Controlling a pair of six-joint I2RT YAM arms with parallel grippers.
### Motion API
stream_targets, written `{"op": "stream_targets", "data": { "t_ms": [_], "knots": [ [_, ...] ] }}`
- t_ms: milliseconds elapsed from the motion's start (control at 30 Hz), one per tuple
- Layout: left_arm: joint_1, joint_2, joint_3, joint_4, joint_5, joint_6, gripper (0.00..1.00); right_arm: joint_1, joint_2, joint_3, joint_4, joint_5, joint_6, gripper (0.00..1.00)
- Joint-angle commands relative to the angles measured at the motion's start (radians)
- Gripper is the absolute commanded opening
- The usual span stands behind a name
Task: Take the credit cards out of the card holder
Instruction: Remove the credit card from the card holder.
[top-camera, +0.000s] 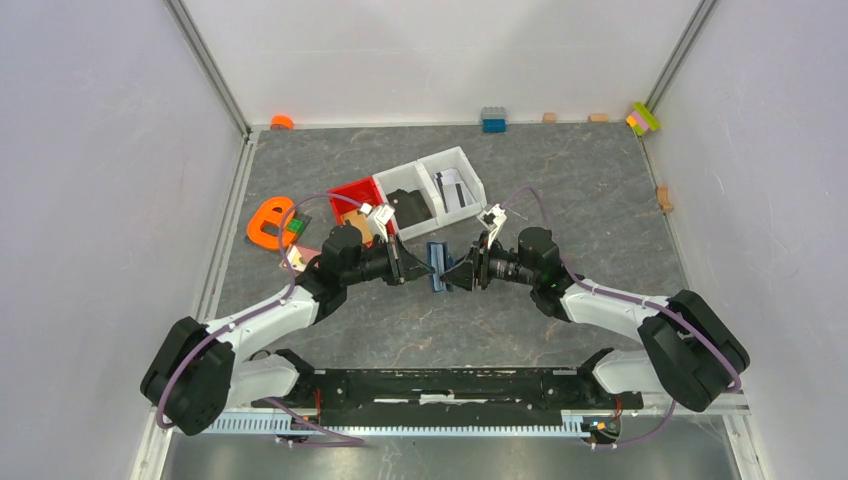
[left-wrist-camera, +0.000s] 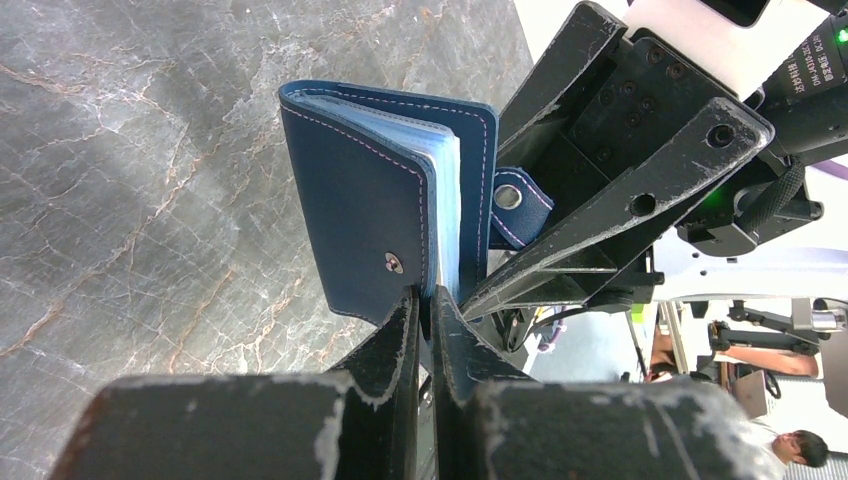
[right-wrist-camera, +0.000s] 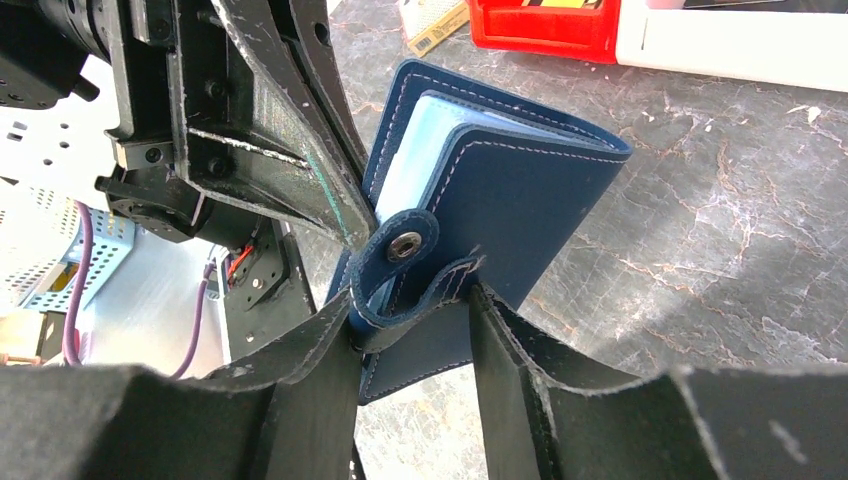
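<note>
Navy card holder (left-wrist-camera: 360, 215) sits between opposing fingers (left-wrist-camera: 393, 340).

The card holder (top-camera: 436, 262) is a small navy-blue folding wallet with pale stitching, held on edge above the grey marbled tabletop (left-wrist-camera: 150, 150). Its covers stand slightly apart, showing light blue sleeves (left-wrist-camera: 447, 200) inside. The left hand (left-wrist-camera: 425, 300) pinches the lower edge of one cover. The strap tab (right-wrist-camera: 405, 245), with its metal snap undone, curls between the parted fingers of the right hand (right-wrist-camera: 415, 310). Whether credit cards sit in the sleeves cannot be told
</note>
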Motion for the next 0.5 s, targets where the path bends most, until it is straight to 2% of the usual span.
{"op": "stream_targets", "data": {
  "t_ms": [0,133,267,367,467],
  "knots": [
    [-0.008,-0.025,0.040,0.046,0.010,0.029,0.02,0.007,-0.002,0.041,0.034,-0.011,-0.009,0.47],
    [-0.008,-0.022,0.041,0.046,0.007,0.029,0.02,0.008,-0.009,0.038,0.042,-0.015,-0.006,0.44],
    [-0.008,-0.013,0.044,0.034,-0.005,0.032,0.02,0.008,-0.020,0.035,0.041,-0.008,-0.007,0.26],
    [-0.009,-0.012,0.046,0.030,-0.008,0.032,0.02,0.007,-0.028,0.038,0.010,0.022,-0.025,0.18],
    [-0.008,-0.016,0.045,0.018,-0.018,0.035,0.02,0.007,-0.032,0.052,-0.052,0.064,-0.050,0.15]
  ]
}}
